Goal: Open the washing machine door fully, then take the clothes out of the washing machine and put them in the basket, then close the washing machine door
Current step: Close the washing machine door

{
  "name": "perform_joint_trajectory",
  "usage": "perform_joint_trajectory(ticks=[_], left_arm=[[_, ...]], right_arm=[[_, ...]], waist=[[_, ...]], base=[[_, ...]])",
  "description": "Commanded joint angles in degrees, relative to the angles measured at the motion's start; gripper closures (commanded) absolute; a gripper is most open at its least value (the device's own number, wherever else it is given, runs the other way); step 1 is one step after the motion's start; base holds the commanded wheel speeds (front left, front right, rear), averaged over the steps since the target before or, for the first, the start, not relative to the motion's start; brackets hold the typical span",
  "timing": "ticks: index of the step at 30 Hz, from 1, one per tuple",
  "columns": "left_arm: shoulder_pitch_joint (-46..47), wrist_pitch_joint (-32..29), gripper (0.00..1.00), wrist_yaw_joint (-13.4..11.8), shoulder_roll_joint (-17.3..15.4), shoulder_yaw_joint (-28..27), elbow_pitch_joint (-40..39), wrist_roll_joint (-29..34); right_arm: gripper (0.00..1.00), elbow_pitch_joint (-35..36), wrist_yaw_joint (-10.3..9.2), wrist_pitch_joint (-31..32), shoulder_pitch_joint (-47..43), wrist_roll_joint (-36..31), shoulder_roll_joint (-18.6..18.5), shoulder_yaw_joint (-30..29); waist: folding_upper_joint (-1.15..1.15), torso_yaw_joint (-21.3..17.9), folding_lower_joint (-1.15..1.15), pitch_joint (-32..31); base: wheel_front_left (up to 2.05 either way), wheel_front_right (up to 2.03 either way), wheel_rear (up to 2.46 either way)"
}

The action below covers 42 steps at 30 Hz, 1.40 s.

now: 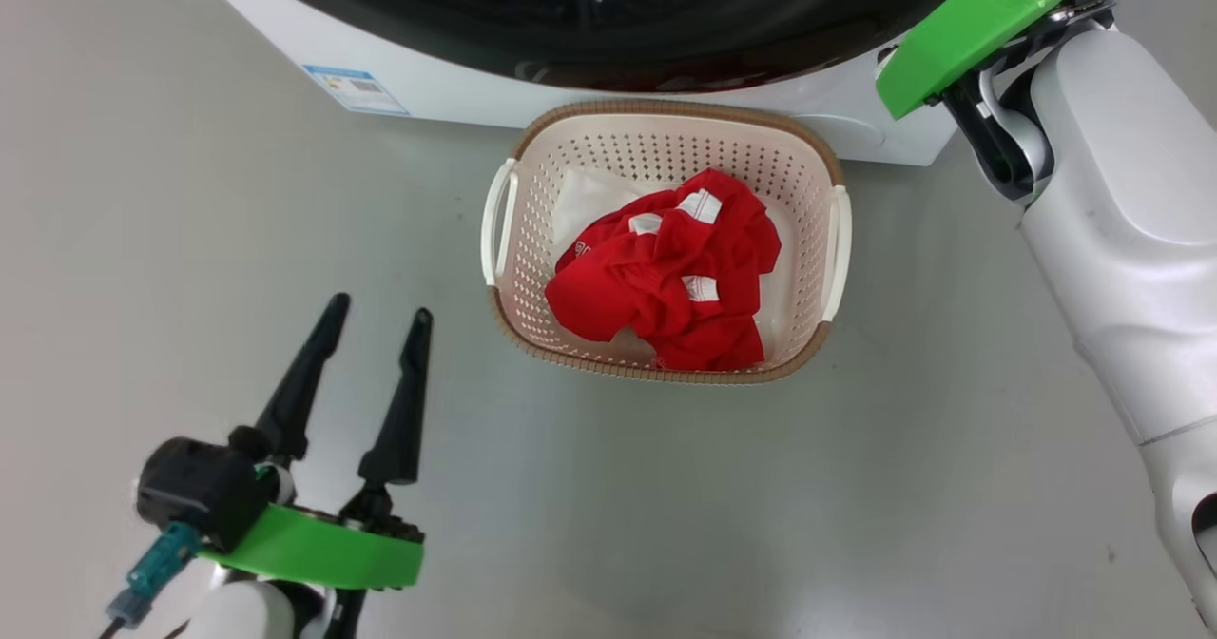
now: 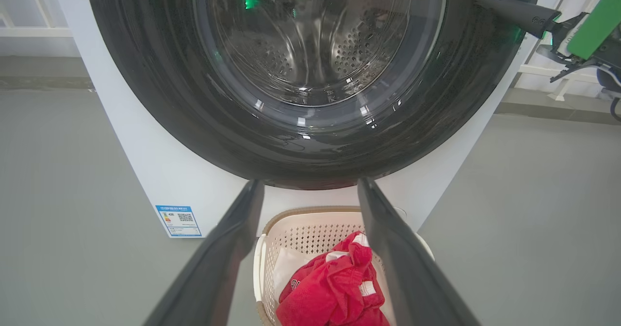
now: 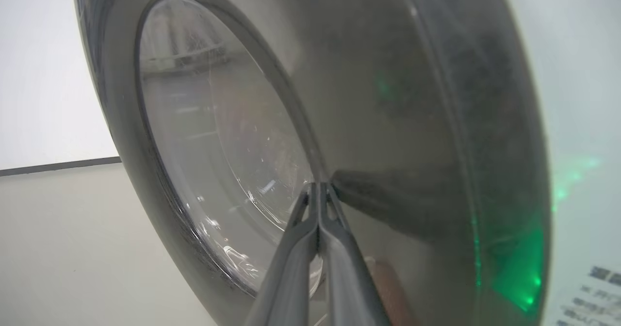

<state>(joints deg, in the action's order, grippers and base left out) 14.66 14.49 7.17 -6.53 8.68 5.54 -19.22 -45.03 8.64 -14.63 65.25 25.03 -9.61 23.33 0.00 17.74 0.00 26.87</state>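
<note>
The washing machine (image 1: pixel 447 97) stands at the top of the head view. Its round black-rimmed door (image 2: pixel 310 137) lies flat against the white front, and the steel drum shows through the glass. My right gripper (image 3: pixel 318 187) is shut, holding nothing, with its tips pressed on the door's black rim (image 3: pixel 398 122); from the left wrist it appears at the door's upper right (image 2: pixel 504 7). The red clothes (image 1: pixel 670 278) lie heaped in the cream basket (image 1: pixel 666 111) on the floor in front of the machine. My left gripper (image 1: pixel 380 311) hangs open and empty, left of the basket.
Grey floor lies all around the basket. A blue sticker (image 1: pixel 357 89) marks the machine's lower left corner. My right arm's white forearm (image 1: pixel 1112 221) crosses the right side of the head view, right of the basket. White railings (image 2: pixel 558 73) stand behind the machine.
</note>
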Motion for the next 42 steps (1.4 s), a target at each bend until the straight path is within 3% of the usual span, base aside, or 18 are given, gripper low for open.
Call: perform_joint_trajectory(ticks=[1, 4, 5, 6, 7, 8, 9, 19, 42], left_arm=[[1.1, 0.5, 0.00, 0.3, -1.8, -3.2, -0.7, 0.6], [1.0, 0.5, 0.00, 0.3, -1.5, -4.5, 0.3, 1.7], [0.9, 0.5, 0.00, 0.3, -1.4, -4.9, 0.5, 2.0], [0.8, 0.5, 0.00, 0.3, -1.3, -5.2, 0.8, 2.2], [0.8, 0.5, 0.00, 0.3, -1.3, -5.2, 0.8, 2.2], [0.6, 0.5, 0.00, 0.3, -1.2, -5.8, 1.2, 2.3], [0.2, 0.5, 0.00, 0.3, -0.8, -7.3, 2.1, 2.6], [-1.9, 0.5, 0.00, 0.3, 0.3, -10.8, 6.1, 2.9], [-11.8, 0.5, 0.00, 0.3, -1.6, -13.2, 1.4, 2.3]], right_arm=[[1.00, 1.5, -1.15, -0.4, 0.3, 0.1, -1.0, -2.2], [1.00, 3.5, -1.15, -0.4, -1.8, -0.1, -0.7, -2.6], [0.73, 4.5, -1.15, -0.4, -2.7, -0.3, -0.5, -2.8], [0.56, 5.4, -1.15, -0.4, -3.8, -0.5, -0.3, -2.8], [0.56, 5.4, -1.15, -0.4, -3.8, -0.5, -0.3, -2.8], [0.17, 6.4, -1.15, -0.4, -4.9, -0.8, -0.2, -2.6], [0.00, 8.2, -1.15, -0.4, -7.1, -1.4, -0.2, -2.4], [0.00, 15.0, -1.15, -0.4, -18.2, -5.8, 1.2, -5.7], [0.00, 24.7, -1.15, -0.4, -45.7, -11.9, 5.5, -17.3]], waist=[[0.00, -0.5, 0.00, -0.7], [0.00, -1.1, 0.00, -1.8], [0.00, -1.4, 0.00, -2.2], [0.00, -1.8, 0.00, -2.6], [0.00, -1.8, 0.00, -2.6], [0.00, -2.1, 0.00, -3.1], [0.00, -2.9, 0.00, -4.2], [0.00, -7.8, 0.00, -11.1], [0.00, -15.6, 0.00, -24.9]], base=[[0.00, 0.00, 0.00], [0.00, 0.00, 0.00], [0.00, 0.00, 0.00], [0.00, 0.00, 0.00], [0.00, 0.00, 0.00], [0.00, 0.00, 0.00], [0.00, 0.00, 0.00], [0.00, 0.00, 0.00], [0.00, 0.00, 0.00]])
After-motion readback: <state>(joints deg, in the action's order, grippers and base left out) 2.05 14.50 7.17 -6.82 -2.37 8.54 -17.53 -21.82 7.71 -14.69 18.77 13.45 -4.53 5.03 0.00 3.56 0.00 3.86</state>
